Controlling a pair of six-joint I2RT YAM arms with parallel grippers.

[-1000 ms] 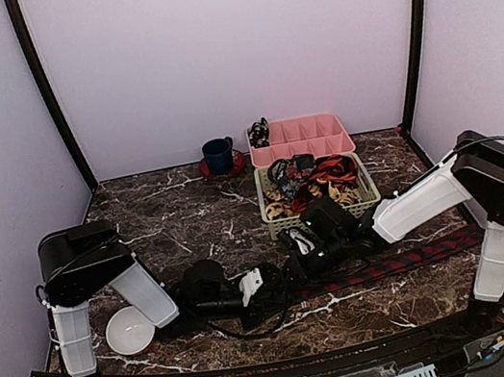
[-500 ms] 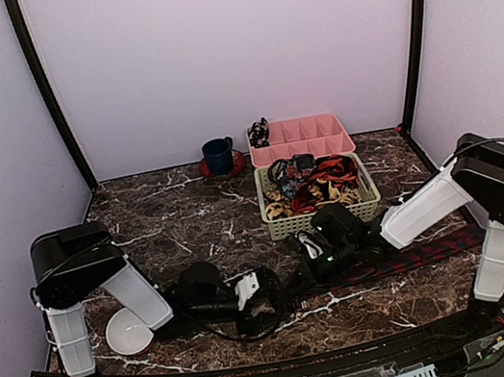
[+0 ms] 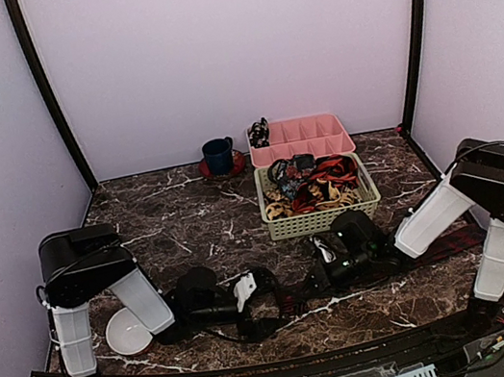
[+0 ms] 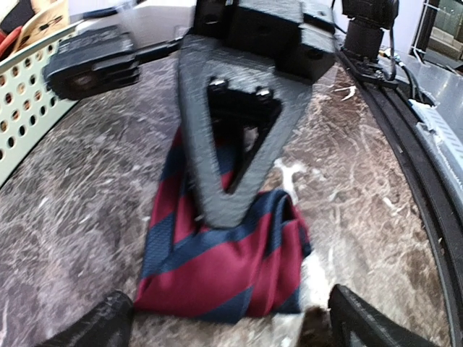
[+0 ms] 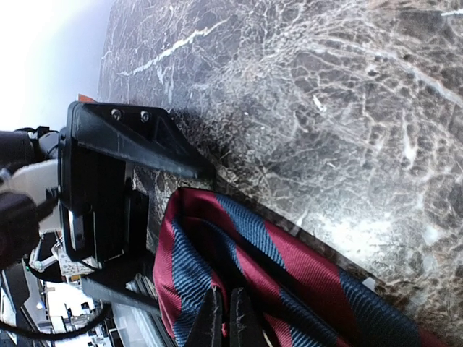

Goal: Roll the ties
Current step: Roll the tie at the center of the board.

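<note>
A red and navy striped tie (image 4: 217, 271) lies on the marble table with its end folded over. My left gripper (image 4: 228, 327) stands open around that folded end, one fingertip (image 4: 90, 327) on each side, touching nothing. My right gripper (image 5: 226, 318) is shut on a fold of the same tie (image 5: 304, 271), its fingers pressed down onto the cloth. In the top view the two grippers face each other near the table's front middle, the left gripper (image 3: 272, 292) and the right gripper (image 3: 318, 274). The tie's long tail (image 3: 452, 243) runs off to the right under the right arm.
A pale green basket (image 3: 324, 222) heaped with more ties stands just behind the right gripper. A pink divided tray (image 3: 319, 128) sits behind it, holding a coiled tie at its left end. A blue cup (image 3: 218, 154) on a red saucer stands at the back. A white bowl (image 3: 126, 333) lies by the left arm.
My left gripper has opened and let go of the tie's folded end. The right gripper has shut on the tie and moved right and nearer.
</note>
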